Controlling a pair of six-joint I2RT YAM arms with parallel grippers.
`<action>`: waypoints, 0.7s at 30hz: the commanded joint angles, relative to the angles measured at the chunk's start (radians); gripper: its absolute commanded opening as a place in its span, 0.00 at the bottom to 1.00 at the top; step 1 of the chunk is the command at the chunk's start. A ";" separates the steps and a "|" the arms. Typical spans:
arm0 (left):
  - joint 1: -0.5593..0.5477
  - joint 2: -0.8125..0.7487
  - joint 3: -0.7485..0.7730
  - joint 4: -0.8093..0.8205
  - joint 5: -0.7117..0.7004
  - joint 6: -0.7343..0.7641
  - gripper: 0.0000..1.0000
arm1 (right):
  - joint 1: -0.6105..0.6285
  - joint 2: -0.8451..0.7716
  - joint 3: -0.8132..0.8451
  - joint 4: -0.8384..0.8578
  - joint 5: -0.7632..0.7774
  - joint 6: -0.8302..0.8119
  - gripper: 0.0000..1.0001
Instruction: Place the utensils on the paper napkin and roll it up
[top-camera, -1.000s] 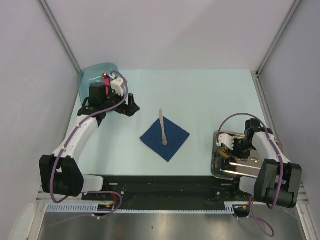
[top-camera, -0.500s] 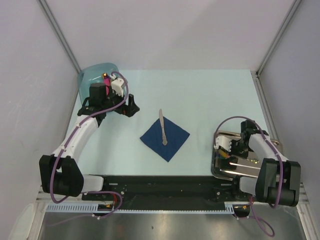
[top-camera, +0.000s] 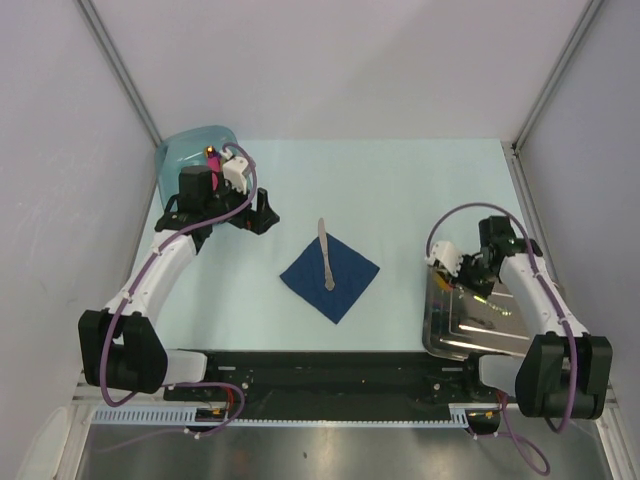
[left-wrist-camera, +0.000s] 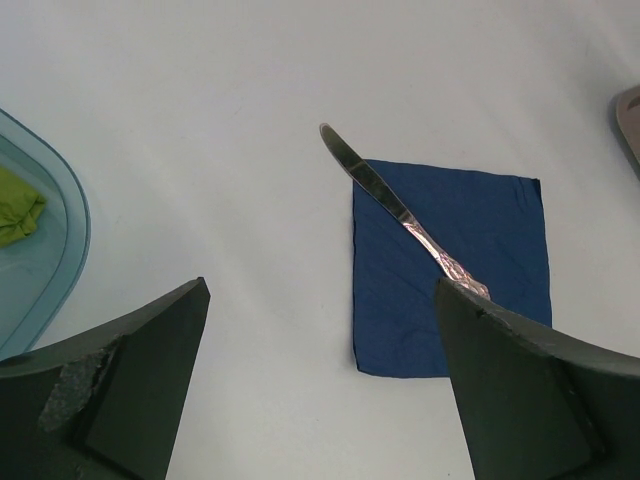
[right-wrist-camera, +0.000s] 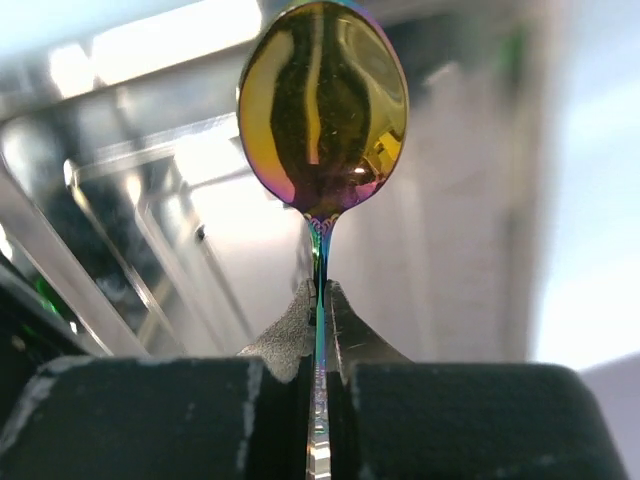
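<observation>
The right tool (right-wrist-camera: 318, 300) is pressed together on the thin handle of a spoon (right-wrist-camera: 322, 110). The pinch falls just below the bowl. The bowl is shiny orange-gold with a purple-red tint along its lower rim, and in the right wrist view it stands clear above the fingertips. Behind it, out of focus, are the bright walls of a steel tray (top-camera: 470, 325).

From above, this tool hangs over the far left part of the tray. The tray sits by the right edge of the desk (top-camera: 400, 190), towards the near right corner. The spoon itself is too small to make out from above.

The paper napkin (top-camera: 335, 280) lies flat near the middle of the desk, well apart from the tray. It is dark navy and turned so that one corner points to the far edge. A silver knife (top-camera: 325, 255) lies across it. Its patterned handle rests on the blue sheet, and its blade reaches past the napkin's far side onto the bare desk.

The left tool (left-wrist-camera: 322, 290) has its fingers spread wide and holds nothing. It is near the far left corner, beside a pale teal tub (top-camera: 195, 150) and to the left of the napkin. In the left wrist view, a lime-green piece (left-wrist-camera: 18, 205) shows inside the tub.
</observation>
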 joint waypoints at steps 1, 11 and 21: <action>-0.001 -0.030 0.005 0.014 0.022 -0.002 1.00 | 0.120 0.035 0.169 -0.039 -0.076 0.307 0.00; 0.082 -0.037 0.082 -0.093 0.011 -0.081 1.00 | 0.310 0.486 0.690 -0.002 -0.068 0.910 0.00; 0.188 -0.179 -0.004 -0.027 0.060 -0.109 1.00 | 0.468 0.740 0.913 0.128 -0.035 1.367 0.00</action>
